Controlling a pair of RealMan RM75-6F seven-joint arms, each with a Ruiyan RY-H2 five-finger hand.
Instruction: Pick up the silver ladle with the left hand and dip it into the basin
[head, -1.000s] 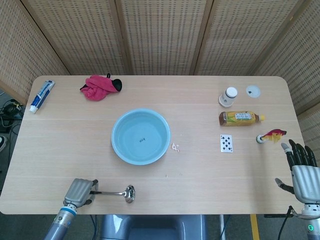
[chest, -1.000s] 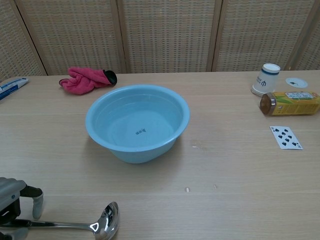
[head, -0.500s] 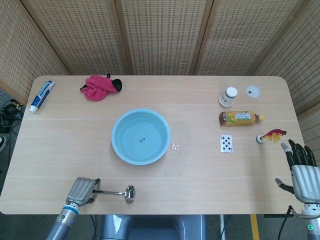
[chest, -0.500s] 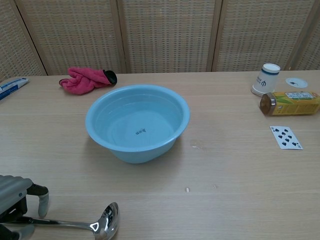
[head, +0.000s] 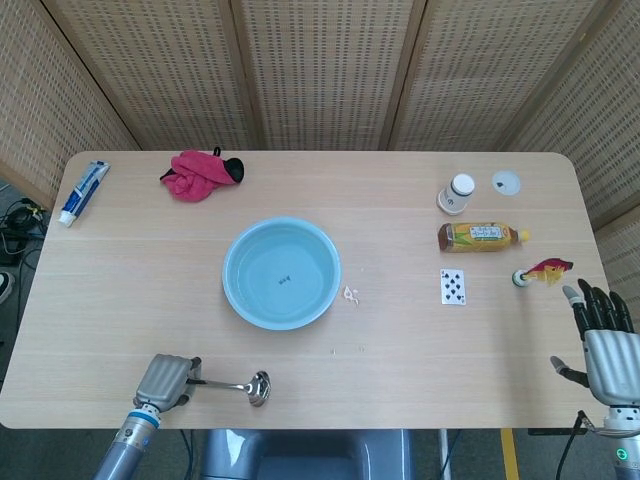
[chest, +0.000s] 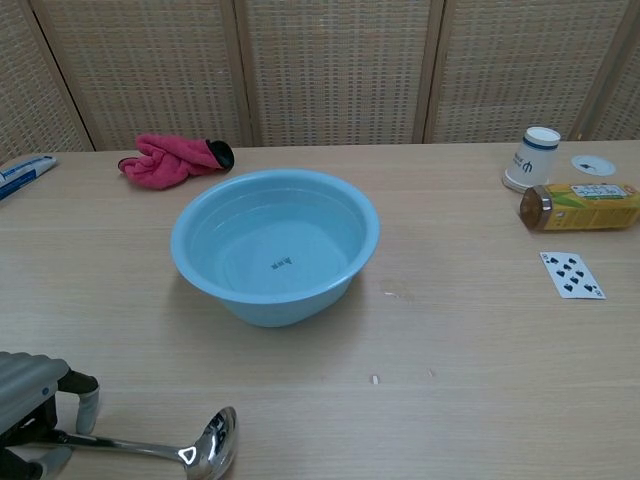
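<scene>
Head view: the left hand (head: 167, 380) sits at the lower left of the frame, near the front edge of the table (head: 420, 350), with its fingers closed around the handle of the silver ladle (head: 238, 386). The ladle lies level, handle to the left and bowl to the right, below and slightly left of the light blue basin (head: 281, 273) at frame centre and apart from it. The right hand (head: 604, 345) is at the lower right corner, fingers extended and spread, grasping nothing. A pink cloth (head: 198, 173) lies at upper left, a toothpaste tube (head: 83, 192) at the far left edge. A bottle (head: 480, 236) lies on its side at right, above a playing card (head: 453, 286).

Chest view: the left hand (chest: 35, 405) occupies the lower left corner, fingers curled over the ladle's handle (chest: 110, 444). The ladle bowl (chest: 212, 455) rests on the table at the bottom edge, in front of the basin (chest: 274, 245). A white cup (chest: 530, 158) stands at upper right.
</scene>
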